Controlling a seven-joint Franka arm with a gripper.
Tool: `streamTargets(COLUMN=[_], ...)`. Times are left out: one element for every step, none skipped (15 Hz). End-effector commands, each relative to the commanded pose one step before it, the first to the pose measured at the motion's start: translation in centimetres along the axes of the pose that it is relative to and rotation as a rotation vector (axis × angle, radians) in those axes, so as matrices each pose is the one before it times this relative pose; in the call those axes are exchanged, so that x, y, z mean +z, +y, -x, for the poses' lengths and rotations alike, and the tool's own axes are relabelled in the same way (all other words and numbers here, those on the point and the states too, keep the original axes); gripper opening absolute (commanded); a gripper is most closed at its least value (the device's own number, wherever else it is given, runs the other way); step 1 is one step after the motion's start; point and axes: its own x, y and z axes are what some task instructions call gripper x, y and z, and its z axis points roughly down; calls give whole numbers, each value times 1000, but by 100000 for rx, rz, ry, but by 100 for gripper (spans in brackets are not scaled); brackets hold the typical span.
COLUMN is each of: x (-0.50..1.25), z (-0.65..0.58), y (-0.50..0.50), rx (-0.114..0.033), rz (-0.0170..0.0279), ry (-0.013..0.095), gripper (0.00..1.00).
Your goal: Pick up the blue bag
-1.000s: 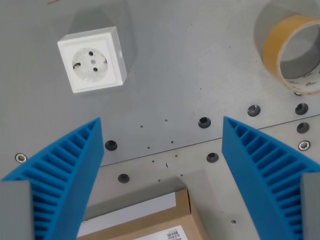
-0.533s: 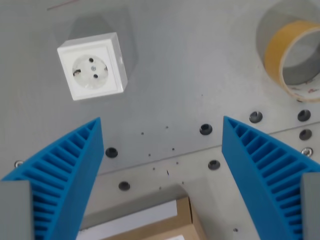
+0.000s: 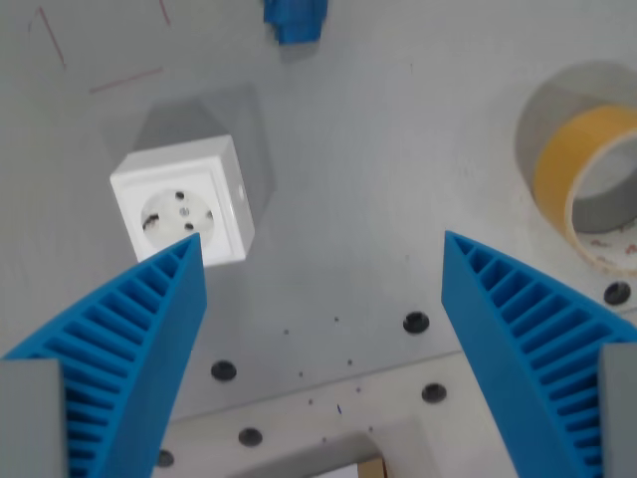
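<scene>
The tool [image 3: 323, 339] is seen spread wide, its two blue ribbed fingers [image 3: 124, 349] at the lower corners of the wrist view with nothing between them. The blue bag [image 3: 295, 20] is found at the very top edge of the view, only a small part of it shown, well apart from the tool and beyond the white socket [image 3: 184, 204]. A roll of tape [image 3: 587, 189] lies at the wrist view's right, and the gray counter [image 3: 378, 149] with its screw holes is seen below.

The step in hand is judged to be the approach toward the bag. To do it well, the tool should be carried further forward until the bag is centred between the fingers, and the socket should be passed over with enough height so that it is not struck. The fingers should be kept spread until the bag is fully framed, and only then should the tool be lowered. Because so little of the bag is shown, its shape and softness cannot be told yet.

Compared with the earlier pictures, the whole scene has shifted downward, so the camera has been moved forward. The socket and tape now appear lower, the cardboard box at the bottom is almost gone, and the bag has newly entered the view.
</scene>
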Motion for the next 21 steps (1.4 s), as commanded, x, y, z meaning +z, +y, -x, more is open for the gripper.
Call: streamTargets(x=[1103,500,500,500,500,500,500,500,500,500,500,500,500,500,500,500,500,500,500,500,500], z=[-1922,-429,-479,-500,-500,-500,-500,-500,-500,-500,-500,-500,-500,-500,-500,-500,-500,-500,-500,-470,-418], y=[210,-2,-2,-1,-1,-4,-12,-19,-24,-31,-35,-35,-25,-12,1,9,9,5,-8,-23,-36], rx=[1929,327,385,401,412,382,325,366,387,260,312,293,225,212,213,151,182,173,120,121,72], rz=[23,-89,-115,-98,-61,-54,-84,-90,-77,-91,-166,-221,-169,-179,-194,-224,-220,-231,-149,-156,-197], ry=[-1461,311,351,392,-10,-114,72,64,-149,-16,175,573,250,270,335,511,245,259,-122,-168,-64], gripper=[100,100,100,100,100,100,100,100,100,100,100,100,100,100,100,100,100,100,100,100,100])
